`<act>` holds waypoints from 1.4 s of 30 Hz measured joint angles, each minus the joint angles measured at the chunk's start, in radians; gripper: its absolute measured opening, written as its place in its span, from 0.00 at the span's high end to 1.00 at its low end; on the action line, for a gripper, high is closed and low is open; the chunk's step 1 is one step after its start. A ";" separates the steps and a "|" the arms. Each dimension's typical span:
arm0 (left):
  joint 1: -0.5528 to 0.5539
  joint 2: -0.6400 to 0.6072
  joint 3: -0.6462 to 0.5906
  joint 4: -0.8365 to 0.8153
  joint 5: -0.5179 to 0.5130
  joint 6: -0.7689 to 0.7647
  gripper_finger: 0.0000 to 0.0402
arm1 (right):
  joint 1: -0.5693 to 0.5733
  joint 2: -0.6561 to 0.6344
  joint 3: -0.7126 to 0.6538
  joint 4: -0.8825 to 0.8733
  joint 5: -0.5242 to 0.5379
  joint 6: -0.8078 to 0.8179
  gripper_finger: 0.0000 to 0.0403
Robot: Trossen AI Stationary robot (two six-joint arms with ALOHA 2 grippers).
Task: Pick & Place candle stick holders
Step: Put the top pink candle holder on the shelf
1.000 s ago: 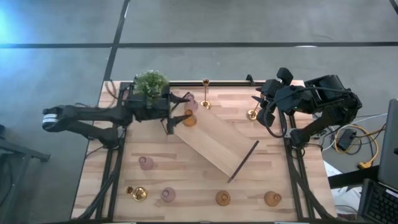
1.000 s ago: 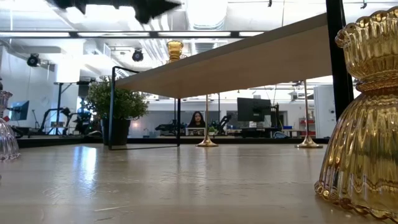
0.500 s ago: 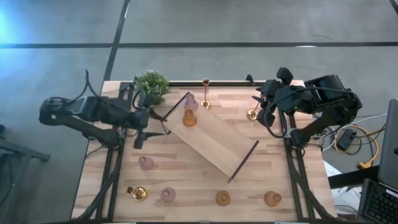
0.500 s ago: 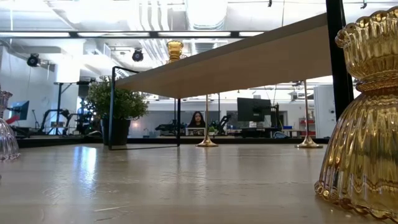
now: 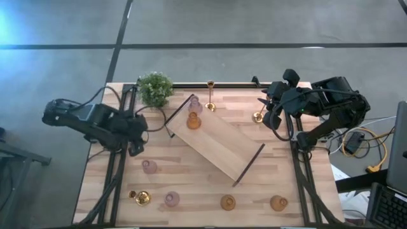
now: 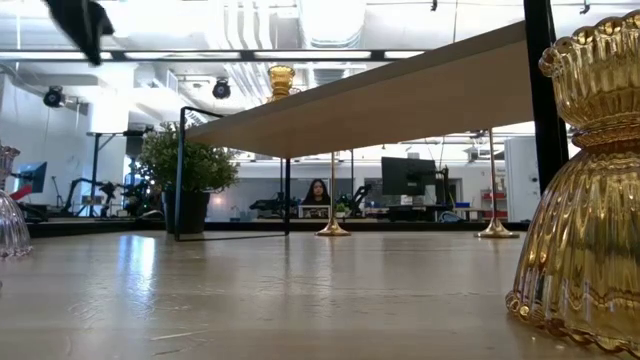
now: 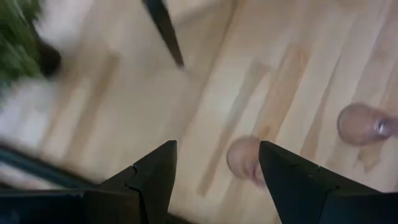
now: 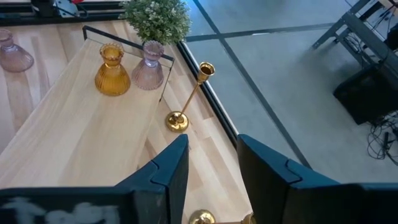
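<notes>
Left claw (image 5: 135, 151) open and empty, right claw (image 5: 266, 113) parted, empty

From my low camera, the amber glass holder (image 6: 585, 180) at the right edge is cut off, so I see only part of it. A pink holder (image 6: 8, 215) is clipped at the left edge. My left wrist picture is smeared: the plant (image 7: 18, 37) in the upper left is a green blur, and the round pinkish shape (image 7: 244, 158) is probably another holder.
</notes>
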 joint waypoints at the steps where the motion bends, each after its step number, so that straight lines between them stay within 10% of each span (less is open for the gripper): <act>1: 0.000 0.000 -0.020 0.003 0.019 -0.021 0.42 | 0.000 0.000 0.000 0.000 0.000 0.000 0.67; 21: -0.001 0.000 -0.384 0.220 0.294 -0.225 0.42 | 0.000 0.000 0.000 0.000 0.000 0.000 0.67; 42: -0.053 0.000 -0.530 0.389 0.335 -0.303 0.42 | 0.000 0.000 0.000 0.000 0.000 0.015 0.68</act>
